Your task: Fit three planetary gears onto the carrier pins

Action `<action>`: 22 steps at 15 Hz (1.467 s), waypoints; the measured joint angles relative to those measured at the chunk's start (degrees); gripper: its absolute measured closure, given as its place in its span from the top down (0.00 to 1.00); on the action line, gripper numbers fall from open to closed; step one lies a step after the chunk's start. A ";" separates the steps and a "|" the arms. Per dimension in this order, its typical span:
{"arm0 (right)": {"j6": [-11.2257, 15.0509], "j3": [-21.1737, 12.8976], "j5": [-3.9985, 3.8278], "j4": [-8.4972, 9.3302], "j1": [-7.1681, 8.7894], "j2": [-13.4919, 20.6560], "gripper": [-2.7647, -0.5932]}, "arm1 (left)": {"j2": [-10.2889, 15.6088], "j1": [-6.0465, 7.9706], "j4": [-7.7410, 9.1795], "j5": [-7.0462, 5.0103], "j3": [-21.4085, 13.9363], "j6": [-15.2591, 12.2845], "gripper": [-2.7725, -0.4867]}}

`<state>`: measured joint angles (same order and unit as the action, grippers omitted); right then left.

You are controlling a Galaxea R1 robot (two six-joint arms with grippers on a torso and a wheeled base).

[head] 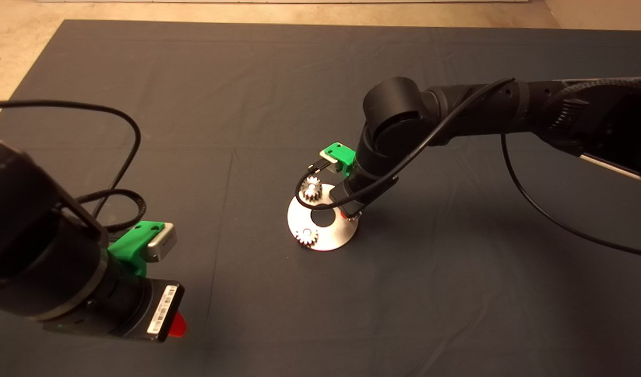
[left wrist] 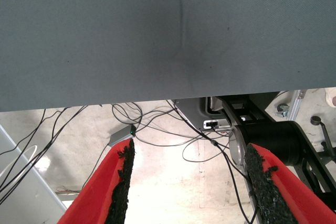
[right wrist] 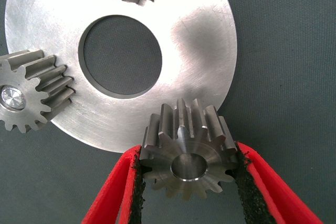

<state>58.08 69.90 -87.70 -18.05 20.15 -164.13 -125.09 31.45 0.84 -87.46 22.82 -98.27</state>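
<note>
My right gripper is closed on the third gear, pads pressed to its teeth, low centre in the wrist view, at the silver plate's rim. Beyond, two gears sit on their pins at the view's top and left edges. My left gripper waits lower left, fingers part open, holding nothing.
</note>
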 joint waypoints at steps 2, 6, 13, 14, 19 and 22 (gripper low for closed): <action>0.00 0.00 0.00 -0.18 -0.02 -0.01 0.22 | 0.00 0.01 0.00 0.02 0.00 0.00 0.42; 0.00 -0.09 -0.15 -0.60 -0.21 -0.21 0.22 | 0.00 0.01 -0.01 0.02 0.00 0.00 0.42; 0.03 -0.17 -1.49 -1.40 -0.50 -1.27 0.22 | 0.00 0.01 0.00 0.02 0.00 -0.02 0.42; 0.05 -0.17 -1.46 -1.40 -0.50 -1.27 0.22 | 0.00 0.00 0.00 0.02 0.00 -0.02 0.42; 0.05 -1.55 -0.01 -1.45 -0.56 0.35 0.22 | 0.00 0.01 -0.02 0.05 0.00 -0.02 0.42; 0.07 -2.93 0.90 -1.45 -1.06 2.15 0.22 | -0.02 0.01 -0.02 0.05 0.00 0.00 0.42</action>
<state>58.15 66.97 -86.80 -19.50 19.10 -161.99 -125.11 31.45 0.82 -87.41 22.82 -98.27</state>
